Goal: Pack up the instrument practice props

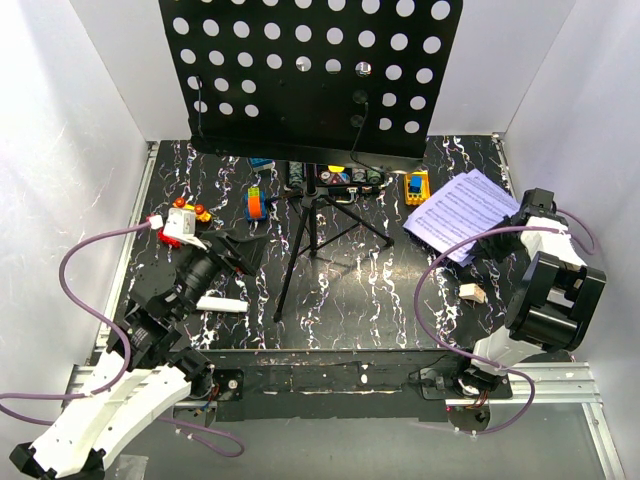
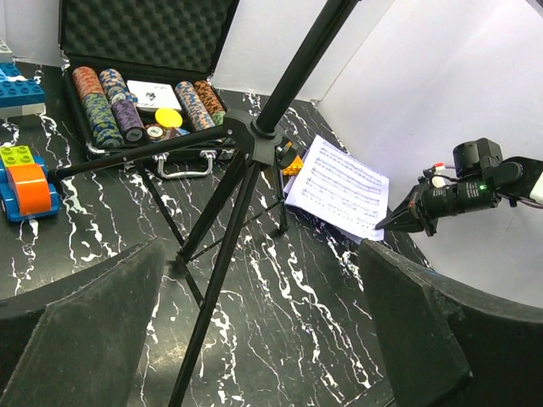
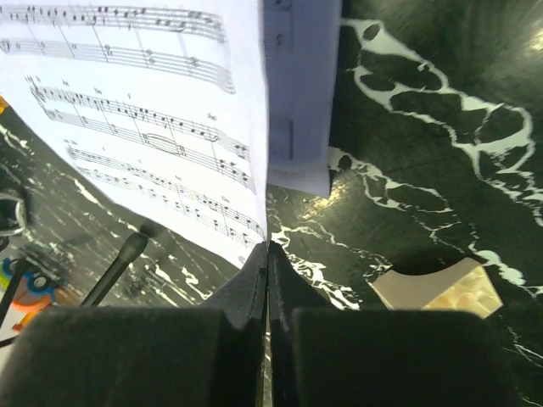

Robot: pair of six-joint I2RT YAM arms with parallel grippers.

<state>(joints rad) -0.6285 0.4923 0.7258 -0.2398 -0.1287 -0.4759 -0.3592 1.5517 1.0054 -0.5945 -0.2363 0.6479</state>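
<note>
We see the tall black music stand (image 1: pixel 312 75) upright on its tripod at the middle of the marbled surface (image 1: pixel 390 295), with the sheet-music pages (image 1: pixel 462 212) lying to its right. Our right hand (image 3: pixel 267 254) is pinched together on a page corner; our left hand (image 2: pixel 260 254) gapes apart, holding nothing

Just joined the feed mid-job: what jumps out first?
The tall black music stand dominates the back centre, its tripod legs spread in the middle. At right, the right claw is pinched shut on the sheet-music pages; the left claw gapes open, facing the tripod.
</note>
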